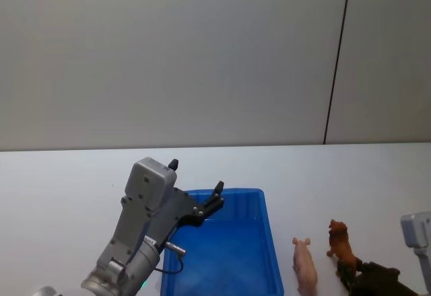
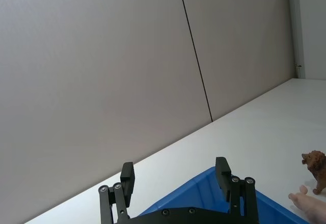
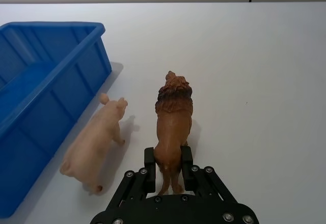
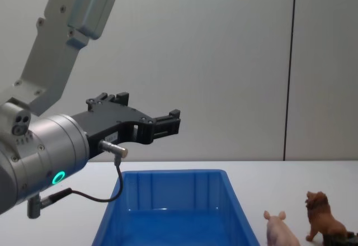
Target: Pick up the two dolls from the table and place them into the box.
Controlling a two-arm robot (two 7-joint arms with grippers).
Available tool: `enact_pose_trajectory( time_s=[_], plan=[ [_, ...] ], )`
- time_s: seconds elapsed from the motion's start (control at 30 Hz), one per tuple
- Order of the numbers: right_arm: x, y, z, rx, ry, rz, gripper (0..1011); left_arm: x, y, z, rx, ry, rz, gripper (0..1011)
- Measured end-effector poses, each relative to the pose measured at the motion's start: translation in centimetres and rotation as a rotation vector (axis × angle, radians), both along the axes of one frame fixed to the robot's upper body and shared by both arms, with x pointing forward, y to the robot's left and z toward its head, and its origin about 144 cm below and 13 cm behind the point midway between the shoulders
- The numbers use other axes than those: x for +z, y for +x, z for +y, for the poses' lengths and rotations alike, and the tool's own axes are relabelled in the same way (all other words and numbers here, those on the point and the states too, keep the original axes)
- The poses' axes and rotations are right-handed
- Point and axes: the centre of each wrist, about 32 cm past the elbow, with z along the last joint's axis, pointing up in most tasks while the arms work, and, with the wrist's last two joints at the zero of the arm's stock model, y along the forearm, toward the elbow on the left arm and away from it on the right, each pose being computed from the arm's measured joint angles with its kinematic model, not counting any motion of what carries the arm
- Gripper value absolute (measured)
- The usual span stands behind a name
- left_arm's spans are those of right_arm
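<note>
Lion (image 3: 173, 127) in the grip of the right hand (image 3: 168, 158) — the two black fingers (image 3: 149, 159) are pressed against either flank of its hindquarters. The brown figurine stands upright on the white tabletop (image 3: 254, 81), head and mane pointing away from the hand. Just to the left of that hand stands the pale pink pig (image 3: 97, 142), close to the lion but apart from it, and facing the same way. Left of the pig, and near it, runs the sloped side wall of the blue box (image 3: 56, 76), which sits on the tabletop with nothing visible inside.

Farther off and higher up, the left hand (image 2: 174, 170) hangs in the air over the left part of the box — its fingers spread wide, holding nothing, tips aimed toward the far side of the tabletop. Behind everything rises a plain grey wall (image 1: 168, 60) with one thin dark seam (image 1: 338, 60) running down it.
</note>
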Motion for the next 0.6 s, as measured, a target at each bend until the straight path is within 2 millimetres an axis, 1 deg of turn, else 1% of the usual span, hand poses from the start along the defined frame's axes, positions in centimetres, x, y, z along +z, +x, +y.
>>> enact_pose_trajectory(
  time_s=[0.03,0.3,0.6],
  plan=[
    [0.0,0.0,0.0,-0.002,0.000,-0.003,278,0.0,0.0,0.0,0.000,0.000,0.000,1001],
    [0.7,0.2,0.3,-0.007,-0.007,-0.063,278,0.0,0.0,0.0,0.000,0.000,0.000,1001],
    [2.7,0.7,0.9,0.052,-0.004,-0.170,278,0.0,0.0,0.0,0.000,0.000,0.000,1001]
  ],
)
